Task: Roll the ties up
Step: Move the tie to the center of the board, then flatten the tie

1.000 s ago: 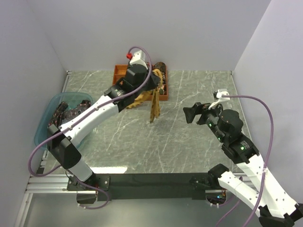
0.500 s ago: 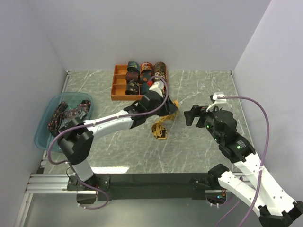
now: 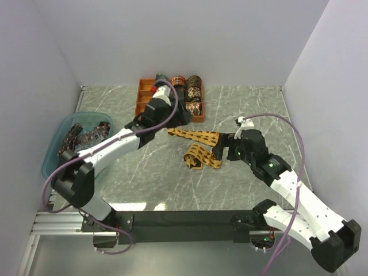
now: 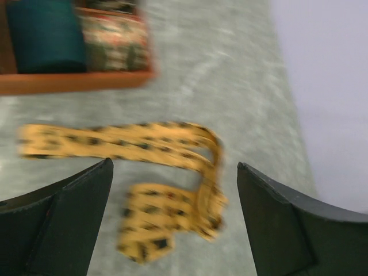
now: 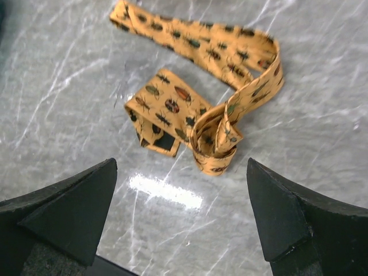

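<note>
The marble table (image 3: 253, 109) carries everything, and the orange tray (image 3: 141, 102) at its far edge serves as the reference. The left arm (image 3: 115, 141) reaches from its base up to the tray's near edge. The right arm (image 3: 287, 184) has swung inward and now points at the spot in front of the tray and a little to its right. The blue basin (image 3: 53, 150) sits left of the tray and nearer the bases, with dark unrolled ties (image 3: 86, 135) heaped inside. Rolled ties (image 3: 193, 91) already fill the tray's right-hand compartments.

The mustard tie (image 3: 198, 146) is the piece that has changed. A second ago it hung from the left gripper just at the tray's right corner. Now it lies on the table in front of the tray, toward the right arm, touching neither gripper. One end runs out flat toward the tray, while the other is doubled back into a loose, crumpled loop.

The left gripper (image 4: 174, 172) has let go and drawn back toward the tray, its fingers spread wide with nothing between them. The right gripper (image 5: 181, 167) hovers over the tie's folded end, its fingers also spread and empty.

The tie has probably just been delivered to the working area, and rolling has not begun. The doubled-back end will likely need straightening first.
</note>
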You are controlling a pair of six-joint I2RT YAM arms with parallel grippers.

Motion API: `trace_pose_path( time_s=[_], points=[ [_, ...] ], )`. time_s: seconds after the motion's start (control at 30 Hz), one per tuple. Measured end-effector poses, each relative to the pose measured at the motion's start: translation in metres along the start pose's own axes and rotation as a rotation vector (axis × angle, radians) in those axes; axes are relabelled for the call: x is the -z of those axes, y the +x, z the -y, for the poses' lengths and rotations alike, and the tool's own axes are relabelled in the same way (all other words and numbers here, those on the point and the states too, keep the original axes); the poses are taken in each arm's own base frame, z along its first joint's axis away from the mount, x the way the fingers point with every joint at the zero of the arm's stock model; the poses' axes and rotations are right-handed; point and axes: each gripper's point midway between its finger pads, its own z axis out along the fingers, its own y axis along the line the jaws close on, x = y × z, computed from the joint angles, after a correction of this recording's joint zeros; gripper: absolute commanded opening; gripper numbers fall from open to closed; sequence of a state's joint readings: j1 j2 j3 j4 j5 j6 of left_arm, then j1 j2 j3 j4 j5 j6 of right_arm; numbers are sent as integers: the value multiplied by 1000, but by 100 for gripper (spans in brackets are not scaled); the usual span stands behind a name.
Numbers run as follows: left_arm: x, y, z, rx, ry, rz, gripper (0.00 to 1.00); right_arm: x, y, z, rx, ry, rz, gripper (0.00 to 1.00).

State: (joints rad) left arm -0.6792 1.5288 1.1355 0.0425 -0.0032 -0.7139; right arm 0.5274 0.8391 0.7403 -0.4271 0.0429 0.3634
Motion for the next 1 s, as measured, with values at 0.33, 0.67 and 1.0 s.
trace_pose_path(
  time_s=[0.33, 0.67, 1.0],
  points=[
    [-58, 48, -139, -4, -352, -198, 73, -15, 29, -4, -44, -21, -118, 74],
    [-83, 50, -168, -64, -440, -228, 71, -33, 59, -15, -51, -62, -236, 68],
    [-78, 39, -185, -146, -509, -211, 75, -45, 76, -31, -32, -93, -287, 67]
  ],
)
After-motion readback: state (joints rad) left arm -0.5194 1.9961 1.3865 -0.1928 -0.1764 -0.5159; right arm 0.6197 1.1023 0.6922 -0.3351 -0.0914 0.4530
